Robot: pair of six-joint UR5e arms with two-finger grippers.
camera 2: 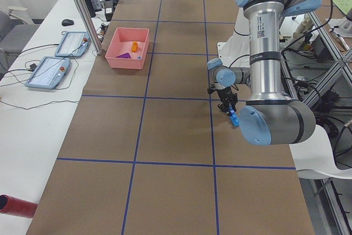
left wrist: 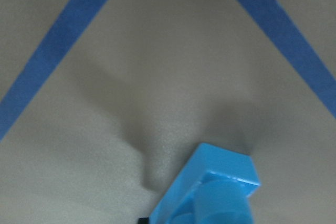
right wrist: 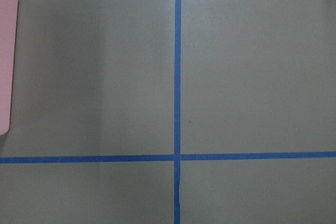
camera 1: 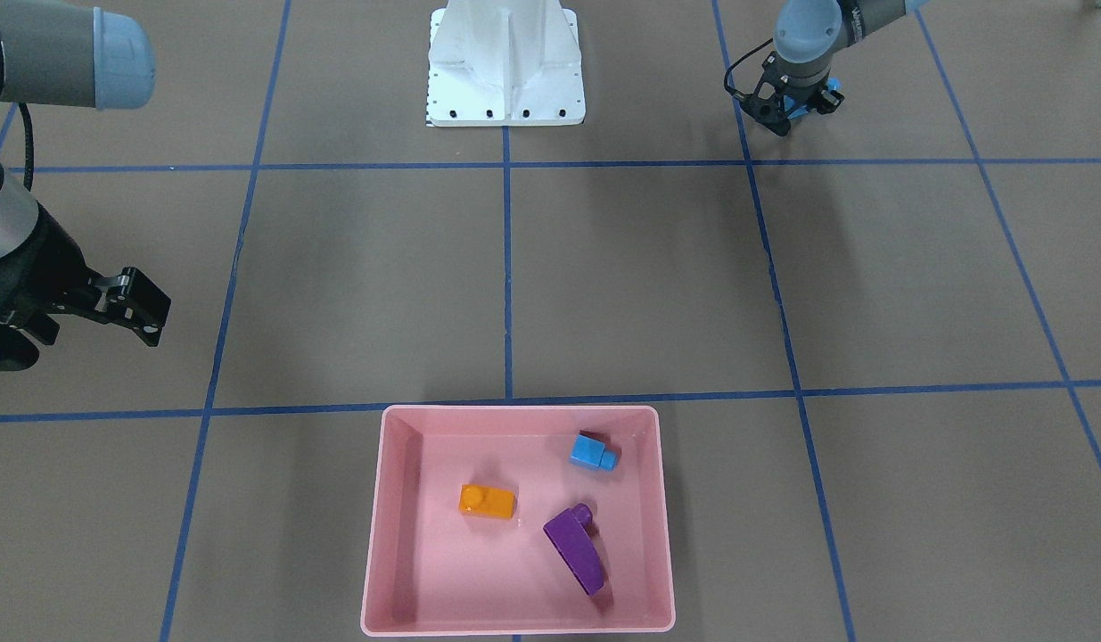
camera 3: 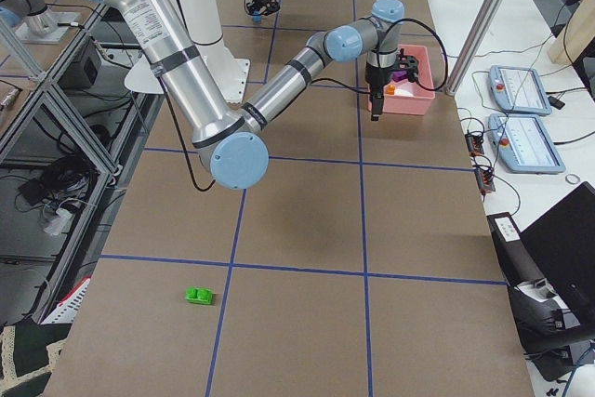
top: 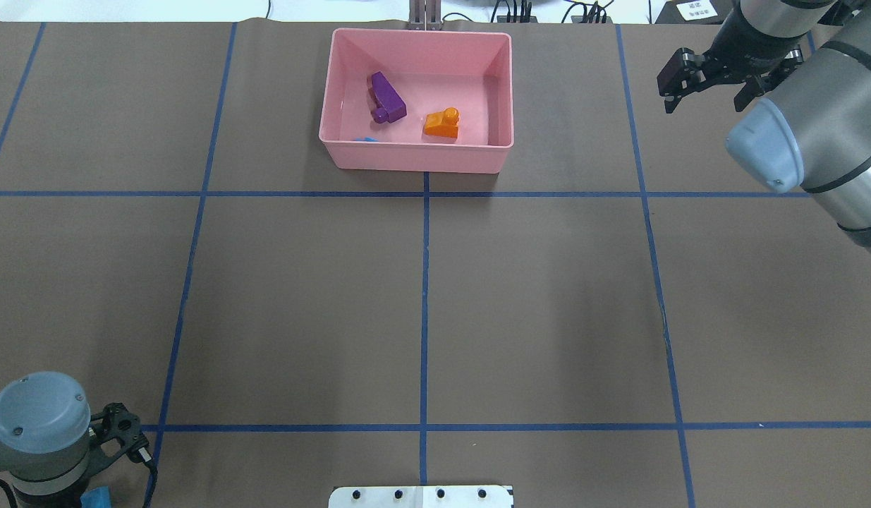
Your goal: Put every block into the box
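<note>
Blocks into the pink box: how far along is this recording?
Done: orange block, purple block and small blue cube lie in the box. Under way: the left gripper is closing on a blue bar. Left: the green block sits on the table; the right gripper is open, empty.

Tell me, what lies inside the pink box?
Three: an orange block, a purple block, a small blue block. From overhead, the box wall covers most of the blue one.

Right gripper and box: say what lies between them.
Between the right gripper and the box, only bare table with one blue tape line, per the overhead view.
</note>
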